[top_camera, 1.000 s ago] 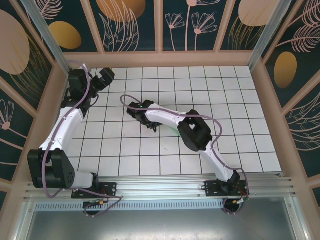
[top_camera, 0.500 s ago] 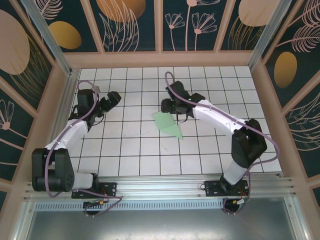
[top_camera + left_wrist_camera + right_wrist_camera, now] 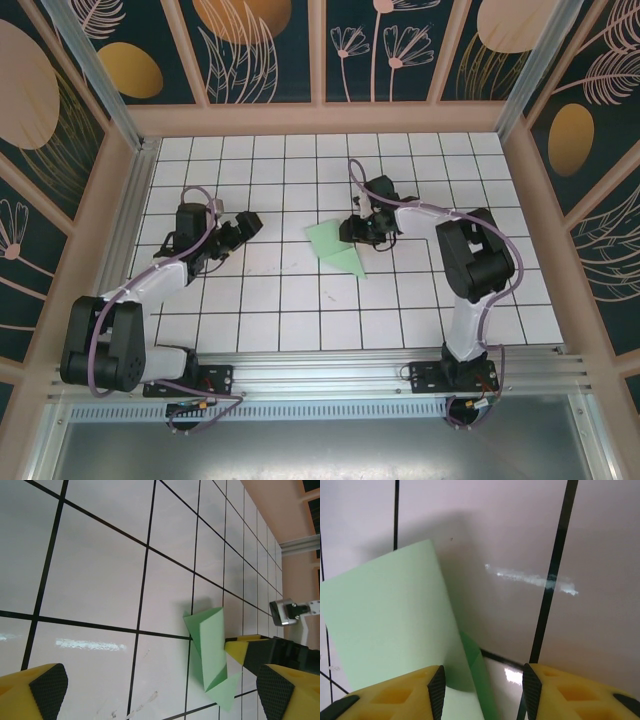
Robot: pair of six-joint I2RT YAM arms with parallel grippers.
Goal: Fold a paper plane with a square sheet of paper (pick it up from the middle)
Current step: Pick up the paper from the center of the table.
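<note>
Paper sheet (image 3: 333, 250) lies part-folded near the middle of the white-tiled bench (image 3: 280, 305), flat but for one lifted flap. Its outline is a wedge. The broad end is toward the far left in the overhead view and the narrow tip points toward the near right, so the long axis runs on that diagonal across the grid lines.

The right pincer (image 3: 352, 234) is down at the sheet's far right edge. Its jaws stand part-way apart astride the lifted flap (image 3: 472, 667), with a gap showing, so nothing looks clamped. The left pincer (image 3: 243, 228) hovers well apart to the left, facing the sheet, its jaws at full spread and empty.

By my judgement the step in hand is taking up that flap for the next fold. It would go best if the right jaws close low on the flap, near its crease, and carry it over square to the long axis. The left pincer should come in to pin the flat part, since paper this thin will likely slide on the smooth tiles.
</note>
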